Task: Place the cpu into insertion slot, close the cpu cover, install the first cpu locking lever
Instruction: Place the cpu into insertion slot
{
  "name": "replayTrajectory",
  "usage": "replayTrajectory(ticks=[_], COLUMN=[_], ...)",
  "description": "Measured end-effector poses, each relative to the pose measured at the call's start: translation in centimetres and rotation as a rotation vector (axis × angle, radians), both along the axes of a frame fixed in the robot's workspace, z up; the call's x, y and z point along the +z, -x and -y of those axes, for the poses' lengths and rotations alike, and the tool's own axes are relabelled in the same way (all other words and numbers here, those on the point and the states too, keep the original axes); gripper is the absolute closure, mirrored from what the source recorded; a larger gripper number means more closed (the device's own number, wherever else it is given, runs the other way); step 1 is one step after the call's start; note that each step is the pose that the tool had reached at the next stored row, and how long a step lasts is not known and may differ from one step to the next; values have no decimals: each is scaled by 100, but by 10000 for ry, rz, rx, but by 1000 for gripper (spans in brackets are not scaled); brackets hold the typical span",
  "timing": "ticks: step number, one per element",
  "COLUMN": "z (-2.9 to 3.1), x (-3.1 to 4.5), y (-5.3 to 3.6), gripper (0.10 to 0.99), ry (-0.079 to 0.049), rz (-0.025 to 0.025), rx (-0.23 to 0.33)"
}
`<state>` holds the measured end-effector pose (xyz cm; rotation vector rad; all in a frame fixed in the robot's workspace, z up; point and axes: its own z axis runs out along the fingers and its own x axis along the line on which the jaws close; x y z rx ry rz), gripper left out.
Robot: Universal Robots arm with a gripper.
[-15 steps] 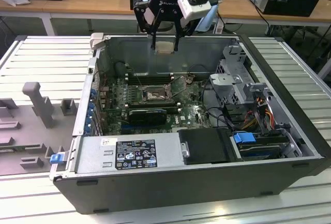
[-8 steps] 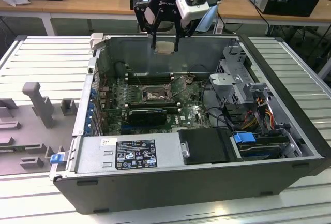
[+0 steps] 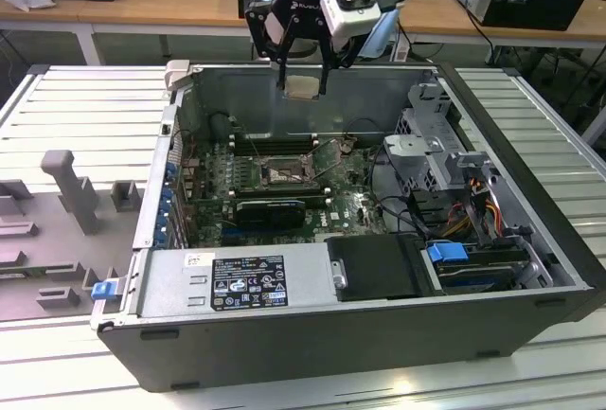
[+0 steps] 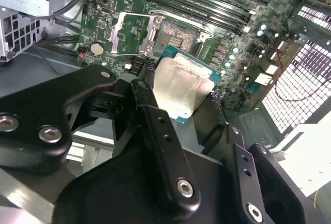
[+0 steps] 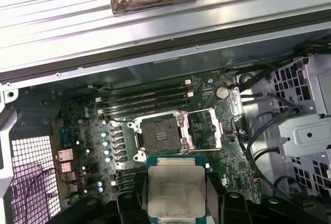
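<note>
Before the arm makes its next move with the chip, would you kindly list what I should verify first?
1. Grip on the cpu: ok, the gripper is shut on it.
2. Is the cpu cover open: ok, it lies flipped aside next to the insertion slot.
3. Is the insertion slot empty: ok, nothing lies in it.
4. Is the cpu seated: not ok, it hangs well above the motherboard.
5. Does the cpu orientation match the slot: cannot tell.
</note>
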<state>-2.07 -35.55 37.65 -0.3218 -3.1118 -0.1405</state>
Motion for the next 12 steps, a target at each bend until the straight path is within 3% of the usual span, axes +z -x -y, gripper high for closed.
replayTrajectory(ticks=[10,12], z=[0,0], x=[0,-4], y=[0,0], gripper=[545,545], ry=[8,33], rz=[0,1], rx=[-550,-949])
